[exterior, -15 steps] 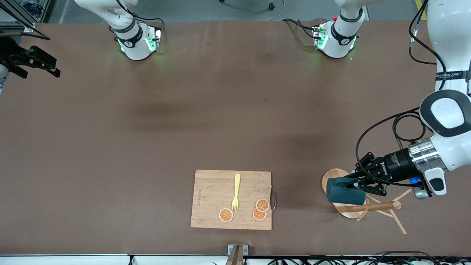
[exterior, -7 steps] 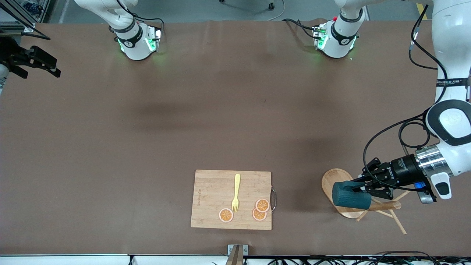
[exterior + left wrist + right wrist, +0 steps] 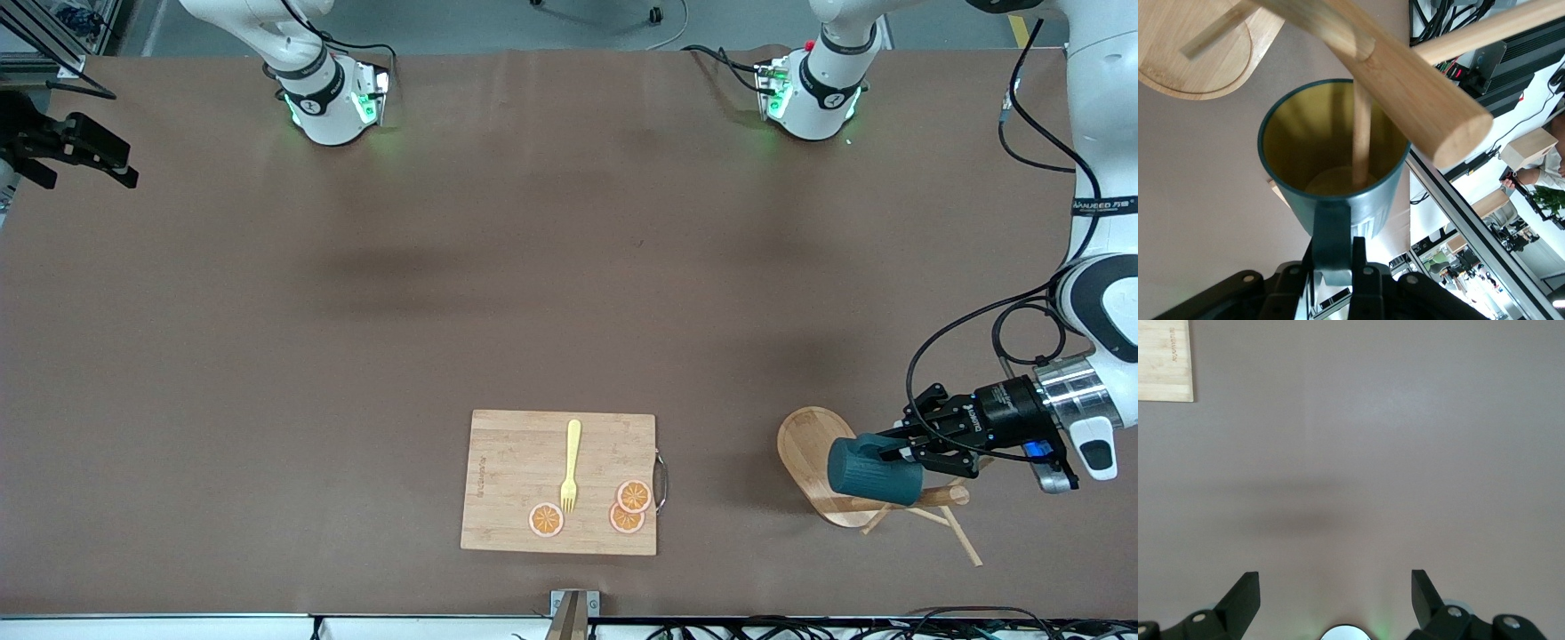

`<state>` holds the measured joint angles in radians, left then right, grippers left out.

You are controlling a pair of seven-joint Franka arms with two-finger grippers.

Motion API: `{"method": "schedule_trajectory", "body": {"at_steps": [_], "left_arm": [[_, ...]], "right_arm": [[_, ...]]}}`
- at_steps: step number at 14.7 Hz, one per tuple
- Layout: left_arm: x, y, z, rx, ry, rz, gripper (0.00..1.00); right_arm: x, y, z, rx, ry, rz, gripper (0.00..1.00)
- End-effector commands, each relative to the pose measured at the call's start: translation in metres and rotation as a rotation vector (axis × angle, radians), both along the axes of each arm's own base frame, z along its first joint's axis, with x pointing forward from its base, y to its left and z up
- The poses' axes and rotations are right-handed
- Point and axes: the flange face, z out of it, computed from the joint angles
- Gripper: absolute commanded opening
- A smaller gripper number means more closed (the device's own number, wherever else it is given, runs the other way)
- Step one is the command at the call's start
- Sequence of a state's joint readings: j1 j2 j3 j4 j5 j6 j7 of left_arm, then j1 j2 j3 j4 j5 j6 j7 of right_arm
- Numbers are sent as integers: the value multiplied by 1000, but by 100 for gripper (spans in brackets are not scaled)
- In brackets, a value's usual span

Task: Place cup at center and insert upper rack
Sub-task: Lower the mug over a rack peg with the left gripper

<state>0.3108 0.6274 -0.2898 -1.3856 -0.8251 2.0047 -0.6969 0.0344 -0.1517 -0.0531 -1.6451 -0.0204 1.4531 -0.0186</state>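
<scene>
Inside cup, peg is visible [image 3: 1361,133].

Bamboo cutting board [image 3: 558,482] sits on the brown bench [image 3: 444,293], lower middle of frame, with a yellow fork [image 3: 570,466] and three orange slices [image 3: 626,508] on it.

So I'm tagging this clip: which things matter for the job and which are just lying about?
In the job:
cup, held by its handle in the left gripper
upper rack

Lying about:
cutting board
fork
orange slices
</scene>
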Motion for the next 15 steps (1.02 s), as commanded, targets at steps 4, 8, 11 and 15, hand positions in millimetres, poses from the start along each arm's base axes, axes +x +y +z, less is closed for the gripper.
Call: {"method": "schedule_trajectory", "body": {"at_steps": [4,8,11,15], "left_arm": [[1,13,-11,-52,-27,-3,2],[1,18,-14,-82,-23,16,4],[-1,18,-14,-121,-25,-5,7],[-3,27,-17,-140,-32,-20,9]], "right_arm": [[-8,-19,0,-10,-5,3,100],[-9,-26,1,1,-10,14,100],[-9,-22,-4,6,2,21,100],[-10,-23,-7,36,2,15,100]]}}
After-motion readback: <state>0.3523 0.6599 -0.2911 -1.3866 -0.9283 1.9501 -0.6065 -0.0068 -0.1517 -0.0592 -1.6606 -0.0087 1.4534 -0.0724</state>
